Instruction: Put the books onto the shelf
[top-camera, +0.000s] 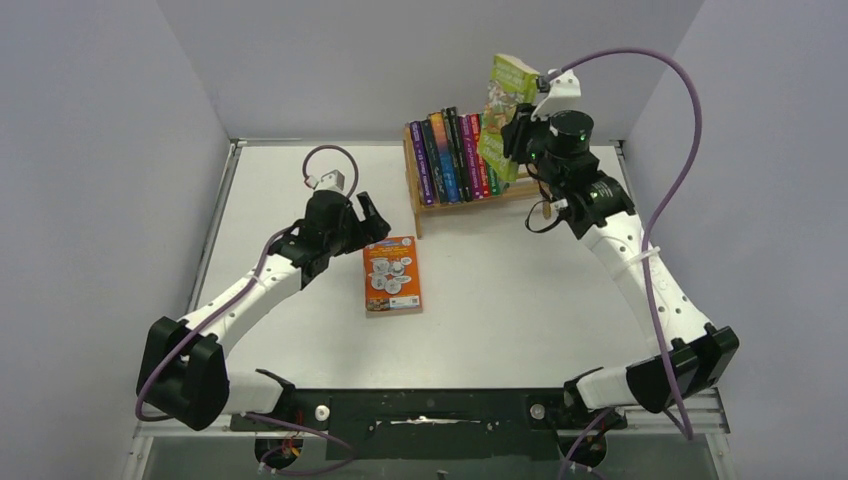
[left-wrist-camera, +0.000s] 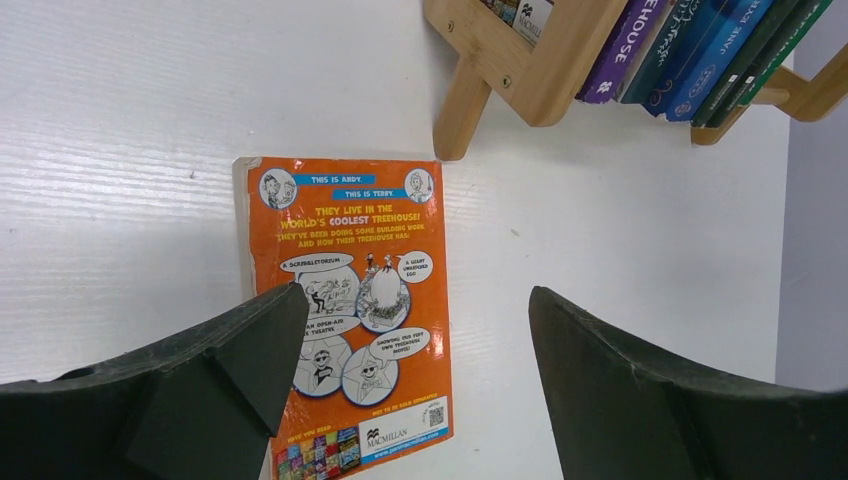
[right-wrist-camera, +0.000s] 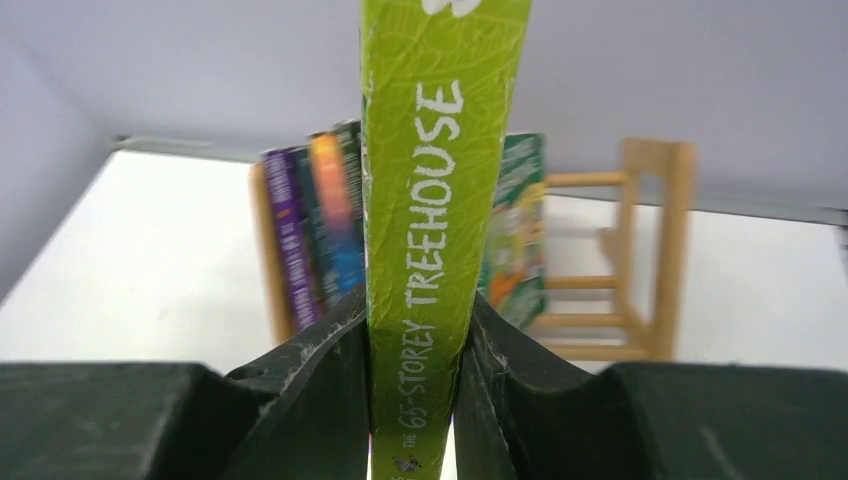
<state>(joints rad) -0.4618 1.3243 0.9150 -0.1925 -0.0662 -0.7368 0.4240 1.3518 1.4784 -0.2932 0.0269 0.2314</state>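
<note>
Table (top-camera: 520, 320): white worktop that carries the shelf and one loose book; both arms reach over it from the near edge.
Shelf (top-camera: 412, 190): light-wood rack at the far middle of the table, with dowel rails between two upright end frames.
Row of books (top-camera: 455, 158): shelved upright with a slight lean, spines outward, filling the left part of the shelf; the spines are purple, navy, orange, black, green and red.
Green book (right-wrist-camera: 430, 200): a paperback held off the table, tilted, over the right end of the row. Its spine faces the right wrist camera and reads "65-Storey Treehouse". From the top view I cannot tell whether it touches the shelved books.
Orange book (left-wrist-camera: 350, 300): a paperback lying flat on the table, back cover up, just in front of the shelf's left end frame and apart from it.
Orange book relative to left hand: it lies just to the right of the gripper in the top view. In the wrist view it sits below the gap between the fingers, nearer the left finger, which covers its lower-left corner. Contact cannot be told.
Left gripper (top-camera: 368, 220): jaws spread wide, nothing between them, poised well above the table beside the orange book.
Green book relative to right hand: it rises out of the fingers, gripped around the middle of its spine edge.
Right gripper (top-camera: 515, 135): jaws clamped on the green book, one finger pressed to each cover, raised well above the table.
</note>
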